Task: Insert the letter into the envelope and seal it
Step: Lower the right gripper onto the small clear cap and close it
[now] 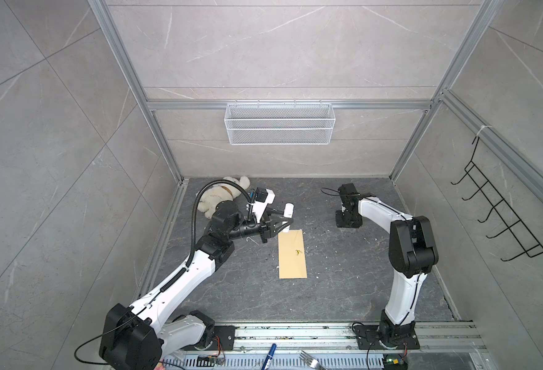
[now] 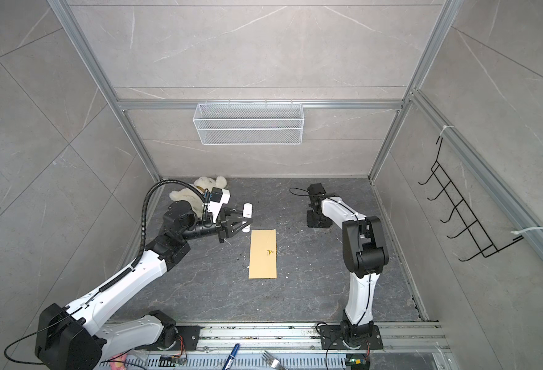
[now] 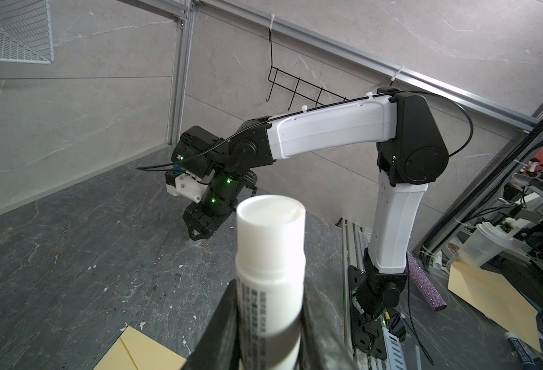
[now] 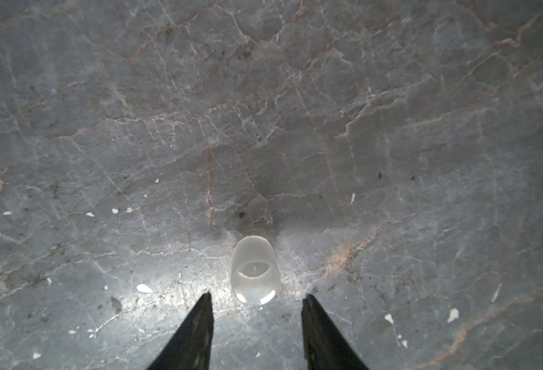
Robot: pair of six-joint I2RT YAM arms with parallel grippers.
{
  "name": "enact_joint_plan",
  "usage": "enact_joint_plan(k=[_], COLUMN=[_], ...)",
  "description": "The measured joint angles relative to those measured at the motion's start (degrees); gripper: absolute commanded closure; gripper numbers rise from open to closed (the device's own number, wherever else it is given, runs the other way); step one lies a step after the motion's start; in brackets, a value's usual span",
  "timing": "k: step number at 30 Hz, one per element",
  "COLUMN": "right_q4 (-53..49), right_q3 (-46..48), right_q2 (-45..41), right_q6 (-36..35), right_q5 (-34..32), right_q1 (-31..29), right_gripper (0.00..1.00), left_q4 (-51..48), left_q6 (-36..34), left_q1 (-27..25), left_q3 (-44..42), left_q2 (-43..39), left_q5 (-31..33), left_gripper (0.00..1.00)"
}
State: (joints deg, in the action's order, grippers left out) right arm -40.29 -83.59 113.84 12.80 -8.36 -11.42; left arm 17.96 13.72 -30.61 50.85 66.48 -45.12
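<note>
Sealing stage, bimanual cell. The envelope (image 1: 292, 256) lies flat on the table (image 1: 343, 282) between the two arms, its long axis running away from the robot's base. The letter shows in no view, so it is presumably inside the envelope — this cannot be confirmed, nor can the flap's state. The left gripper (image 1: 286, 221), held high above the table, has its fingers pinching a white glue stick (image 3: 270, 256) about mid-body; the tube appears uncapped. The right gripper (image 4: 258, 296) points straight down, well to the right of the envelope. Its fingers are spread wider than a small translucent cap (image 4: 254, 270), which stands on the table just ahead of their tips, untouched. Judged step: handling the glue for the flap, with the cap set apart. If the cap is wanted next, the right fingers must straddle it squarely before pinching — it is small, round and smooth, and would likely skid or tip under an off-centre squeeze.
</note>
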Motion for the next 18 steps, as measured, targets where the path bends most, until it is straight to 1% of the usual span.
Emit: enact_joint_plan(k=[9,18], right_q4=[0.48,1.14], right_q3=[-0.42,-0.42], right_q2=[2.12,2.43], right_q6=[-0.24,-0.31], right_q5=[0.02,0.02], right_q1=[0.31,0.31], right_gripper=[0.6,0.64], left_q4=[0.0,-0.02], left_q6=[0.04,0.17], left_q1=[0.0,0.0], left_q3=[0.0,0.0], left_q2=[0.24,0.28], left_q5=[0.0,-0.02], left_gripper=[1.0,1.0])
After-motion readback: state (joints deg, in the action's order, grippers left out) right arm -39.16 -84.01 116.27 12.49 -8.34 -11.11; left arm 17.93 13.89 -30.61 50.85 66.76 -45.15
